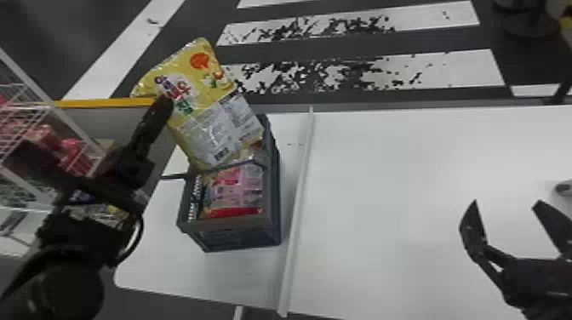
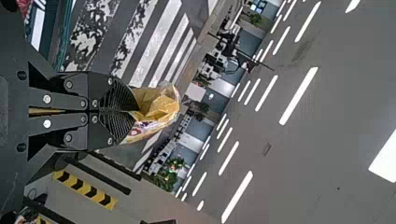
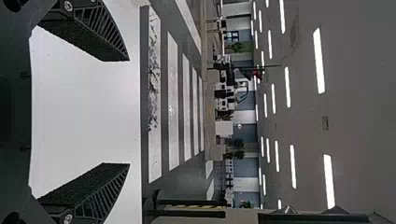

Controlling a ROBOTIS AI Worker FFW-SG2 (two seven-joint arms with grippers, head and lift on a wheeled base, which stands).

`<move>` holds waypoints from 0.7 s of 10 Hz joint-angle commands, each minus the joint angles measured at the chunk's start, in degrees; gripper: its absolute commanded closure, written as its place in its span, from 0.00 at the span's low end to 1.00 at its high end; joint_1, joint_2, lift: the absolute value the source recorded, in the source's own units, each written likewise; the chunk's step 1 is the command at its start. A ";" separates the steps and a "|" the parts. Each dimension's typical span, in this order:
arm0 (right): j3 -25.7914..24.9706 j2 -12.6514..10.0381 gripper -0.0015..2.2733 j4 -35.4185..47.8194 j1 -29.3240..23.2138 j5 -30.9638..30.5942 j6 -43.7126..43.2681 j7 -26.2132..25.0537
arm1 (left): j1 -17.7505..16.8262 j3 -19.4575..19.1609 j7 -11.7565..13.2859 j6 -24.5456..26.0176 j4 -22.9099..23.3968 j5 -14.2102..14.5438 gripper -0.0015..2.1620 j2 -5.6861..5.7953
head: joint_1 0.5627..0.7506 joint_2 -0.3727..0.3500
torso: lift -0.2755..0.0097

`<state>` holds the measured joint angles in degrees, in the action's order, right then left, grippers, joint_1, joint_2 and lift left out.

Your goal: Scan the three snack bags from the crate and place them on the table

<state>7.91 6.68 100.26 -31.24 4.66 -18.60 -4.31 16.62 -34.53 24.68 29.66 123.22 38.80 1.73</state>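
Yellow bag [image 1: 191,76]: glossy plastic film, crinkled. Pink bag [image 1: 232,191], same shiny film. Crate [image 1: 238,236]: dull, hard-looking plastic. Desk [image 1: 404,191] smooth, low sheen. My left fingers [image 1: 155,115]: matt black, ridged. Wire rack [image 1: 81,133] looks like coated metal.

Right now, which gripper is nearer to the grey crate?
Left. The left gripper, shut on the yellow bag, is near the far left corner of the crate; the right gripper is off to the right, above the white table.

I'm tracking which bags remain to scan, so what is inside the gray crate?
Inside the crate lies a pink and red snack bag. Whatever lies beneath it is covered, and the raised yellow bag hides part of the far end.
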 commanded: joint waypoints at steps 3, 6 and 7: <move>0.09 0.09 0.03 0.02 0.04 0.00 0.10 0.00 | 0.26 1.48 -0.77 -11.77 -0.96 -8.74 0.99 0.38 | 0.70 0.88 | 0.75; 0.00 0.09 0.03 -0.15 0.13 0.00 0.10 0.00 | -0.01 4.21 -2.00 -24.60 -6.94 -17.18 0.99 0.64 | 0.70 0.93 | 0.75; 0.00 0.09 0.03 -0.15 0.13 0.00 0.10 0.00 | 0.08 4.91 -1.83 -27.59 -8.43 -17.44 0.99 0.29 | 0.70 0.93 | 0.75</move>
<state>7.91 6.77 100.11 -31.11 4.73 -18.49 -4.31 16.65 -30.04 22.87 3.82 115.65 21.72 2.26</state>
